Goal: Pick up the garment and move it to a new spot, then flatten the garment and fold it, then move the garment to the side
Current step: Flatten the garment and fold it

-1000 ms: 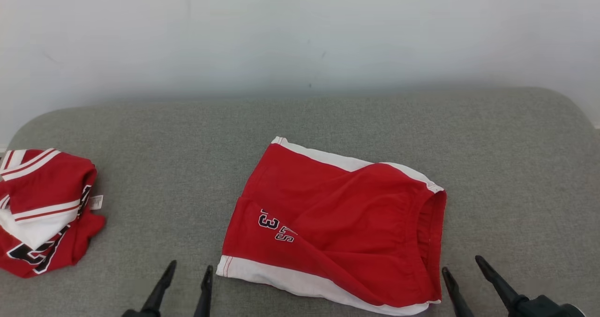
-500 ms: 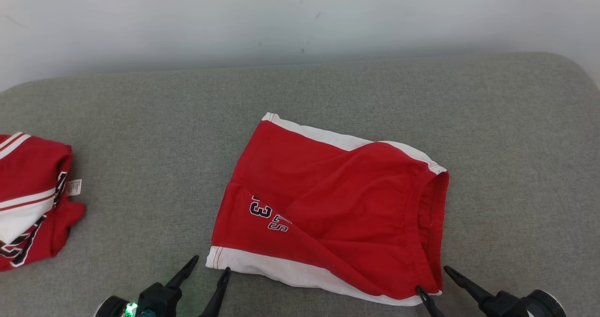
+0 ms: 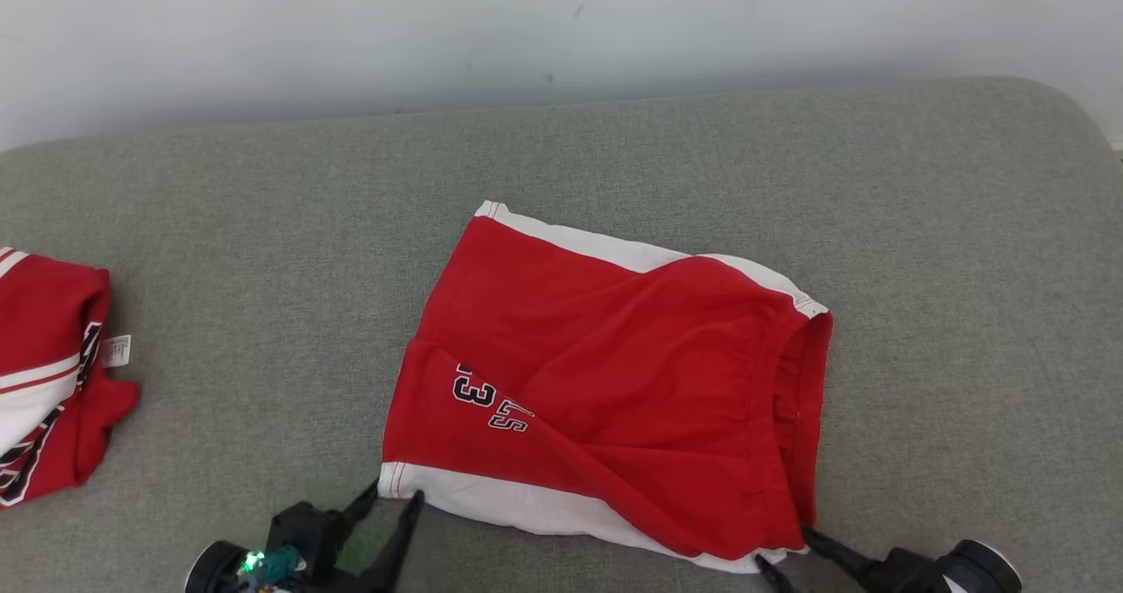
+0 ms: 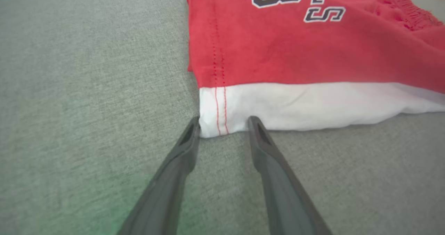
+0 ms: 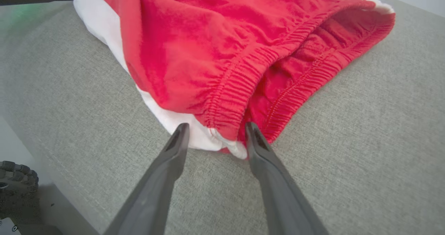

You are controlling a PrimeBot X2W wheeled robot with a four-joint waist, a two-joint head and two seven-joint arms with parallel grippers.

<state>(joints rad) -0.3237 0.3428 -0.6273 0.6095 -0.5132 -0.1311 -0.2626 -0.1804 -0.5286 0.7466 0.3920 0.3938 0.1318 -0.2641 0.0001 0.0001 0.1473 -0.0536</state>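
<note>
**Grey cushion (image 3: pixel 263 225), red shorts (image 3: pixel 614 374): two corner grasps about to close**

Pale wall (image 3: pixel 526 32) ran behind the broad upholstered cushion, whose far corners were rounded. The red shorts lay nearly flat and a little rumpled. They sat right of the cushion's middle and reached close to its near edge, with the leg openings toward the left edge and the waist toward the right. A second red-and-white garment (image 3: pixel 44 382) sat bunched at the left edge, well apart from them.

Both arms came in over the near edge. The left gripper (image 4: pixel 224 122) had its two dark fingers spread. They stood either side of the shorts' near-left corner on the white hem band (image 4: pixel 313 103), touching or just beside the cloth, with nothing pinched. The right gripper (image 5: pixel 216 126) was likewise spread around the near-right corner, where the elastic waistband (image 5: pixel 236 85) met a white side stripe. It gripped nothing either.

This looked like the very first step, picking the garment up to carry it to a new spot. The grasp was lined up but not yet made.

The next move called for both pairs of jaws to shut on their corners. The right one had to bite deep enough to catch both waistband layers, since the waist gaped open there. After that, the arms would need to rise together, so the cloth hung evenly and did not drag across the cushion.
</note>
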